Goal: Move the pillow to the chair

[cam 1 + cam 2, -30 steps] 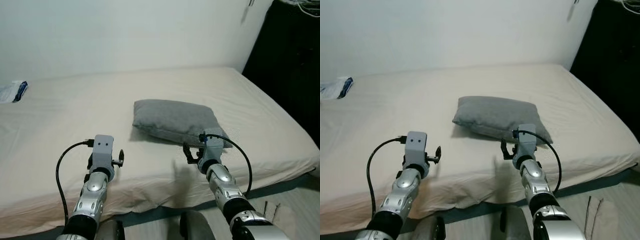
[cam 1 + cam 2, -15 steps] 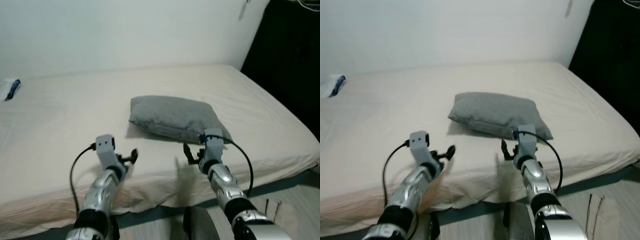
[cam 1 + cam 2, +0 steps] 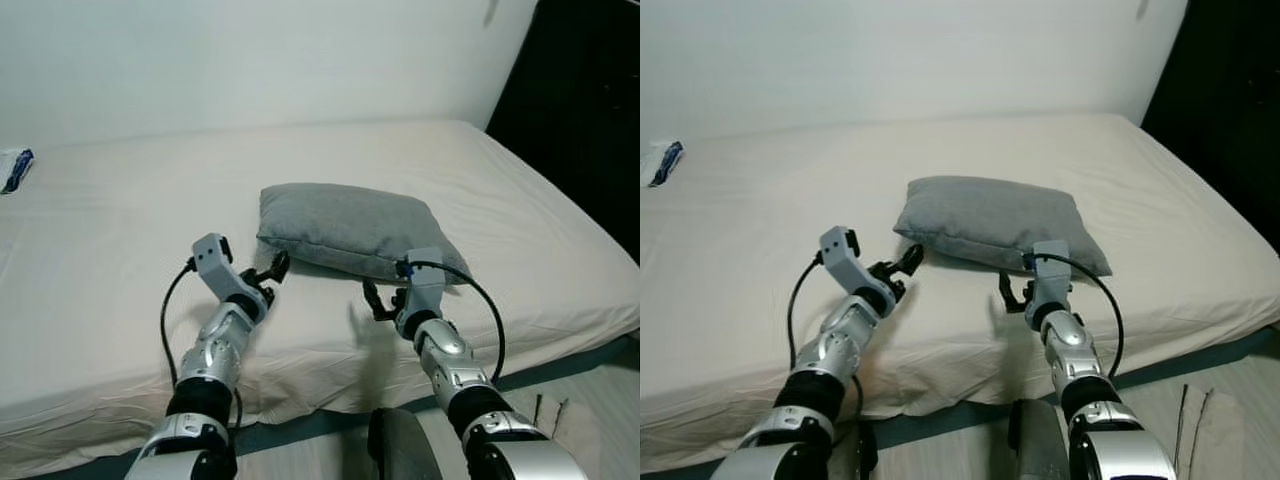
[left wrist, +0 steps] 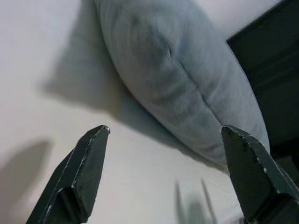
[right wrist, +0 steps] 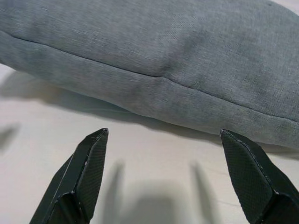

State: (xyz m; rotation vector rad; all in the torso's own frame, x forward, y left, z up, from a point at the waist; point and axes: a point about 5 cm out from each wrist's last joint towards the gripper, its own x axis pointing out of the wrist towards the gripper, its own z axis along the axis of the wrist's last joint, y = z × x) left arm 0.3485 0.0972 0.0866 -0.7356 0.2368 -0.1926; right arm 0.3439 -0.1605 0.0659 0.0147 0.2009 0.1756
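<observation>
Grippers, left (image 3: 274, 268) and right (image 3: 381, 303), fingers spread wide beside the grey pillow (image 3: 350, 228) on the bed (image 3: 100, 240); should close in on opposite edges evenly

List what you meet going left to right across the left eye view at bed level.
Small blue and white packet at the bed's far left edge → left gripper, open → grey pillow → right gripper, open, at the pillow's near edge → dark area beyond the bed's right side.
</observation>
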